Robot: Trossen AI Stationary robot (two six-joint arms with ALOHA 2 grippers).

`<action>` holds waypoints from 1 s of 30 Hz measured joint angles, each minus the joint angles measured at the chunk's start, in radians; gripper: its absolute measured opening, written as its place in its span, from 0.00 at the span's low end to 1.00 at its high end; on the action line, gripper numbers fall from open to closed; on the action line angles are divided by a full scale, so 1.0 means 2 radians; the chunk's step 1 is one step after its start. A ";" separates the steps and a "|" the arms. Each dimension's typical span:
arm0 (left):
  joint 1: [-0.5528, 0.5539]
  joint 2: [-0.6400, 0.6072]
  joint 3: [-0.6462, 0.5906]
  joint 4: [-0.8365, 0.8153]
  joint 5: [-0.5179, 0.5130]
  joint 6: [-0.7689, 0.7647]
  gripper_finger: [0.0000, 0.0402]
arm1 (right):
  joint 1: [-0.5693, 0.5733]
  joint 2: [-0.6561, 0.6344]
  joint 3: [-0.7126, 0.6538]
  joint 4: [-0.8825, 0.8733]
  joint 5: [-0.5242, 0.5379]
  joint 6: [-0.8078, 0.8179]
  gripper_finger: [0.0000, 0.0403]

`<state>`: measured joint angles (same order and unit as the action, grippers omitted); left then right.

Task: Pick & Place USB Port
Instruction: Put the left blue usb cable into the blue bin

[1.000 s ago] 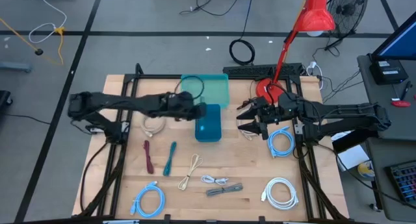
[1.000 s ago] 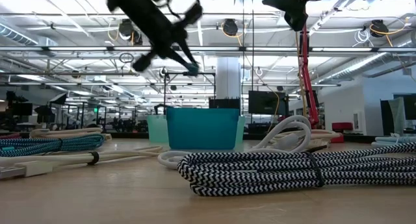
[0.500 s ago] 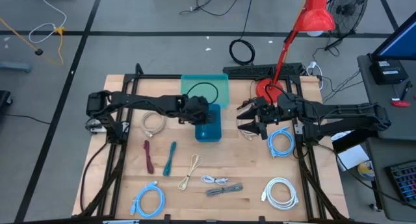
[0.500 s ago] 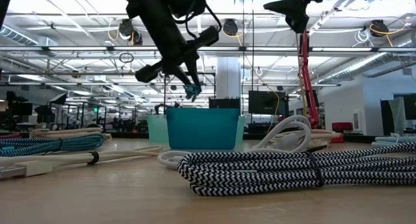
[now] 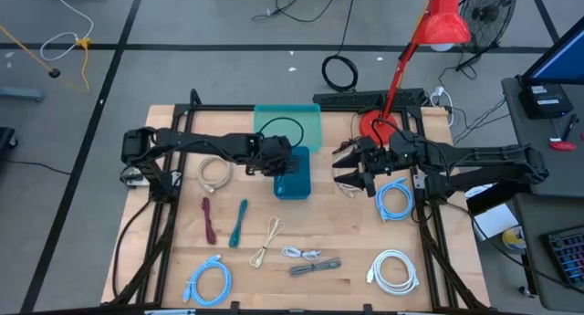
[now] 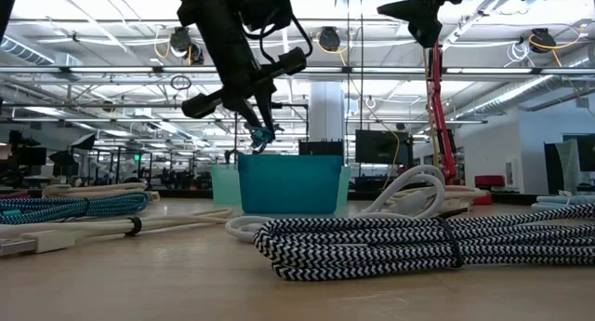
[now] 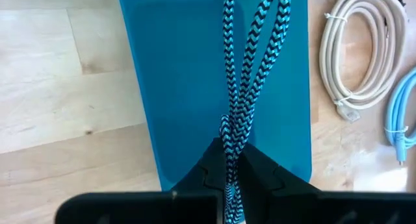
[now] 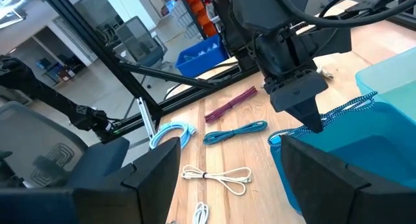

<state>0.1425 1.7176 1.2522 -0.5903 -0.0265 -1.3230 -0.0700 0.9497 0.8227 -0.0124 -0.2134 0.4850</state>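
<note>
Overhead, the left tool point(image 5: 281, 156) sits at the centre of the frame, directly above the dark teal bin point(image 5: 293, 173), so the bin's far left part is partly covered. The tool's tips are pressed together on a black-and-teal braided USB cable point(image 7: 244, 68); in the left wrist view the cable's loops hang down over the bin's blue interior, and its plugs cannot be made out. Behind the dark bin, a paler teal bin point(image 5: 290, 125) stands touching it, with a thin dark loop showing over it.

Two bins are counted. Loose cable bundles on the wooden surface point(image 5: 347, 233) number about nine: a cream coil point(image 5: 214, 174) left of centre, a maroon one point(image 5: 209, 220), a teal one point(image 5: 239, 222), a beige one point(image 5: 267, 241), a small white one point(image 5: 301, 253), a grey braided one point(image 5: 316, 267), light blue coils at lower left point(image 5: 209, 282) and right of centre point(image 5: 395, 199), and a white coil point(image 5: 393, 268) at lower right. Another may be hidden under the right arm.

The left arm stretches level from the left edge toward the centre, wrist bent downward. The right arm reaches in from the right, its tool point(image 5: 349, 170) hovering right of the bins with fingers spread wide and holding nothing. A red lamp point(image 5: 444, 21) is at upper right.
</note>
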 joint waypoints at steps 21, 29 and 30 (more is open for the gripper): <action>0.000 0.064 -0.001 0.040 0.043 0.010 0.04 | 0.000 0.000 0.000 0.000 0.000 -0.001 0.63; 0.011 0.062 -0.001 0.029 0.045 0.008 0.03 | 0.000 0.000 0.000 -0.005 0.000 -0.001 0.63; 0.012 0.062 -0.001 0.031 0.048 0.008 0.03 | 0.000 0.000 0.000 -0.005 0.000 -0.001 0.63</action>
<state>0.1661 1.8416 1.2510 -0.5286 0.0705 -1.3071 -0.0700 0.9493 0.8234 -0.0215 -0.2131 0.4830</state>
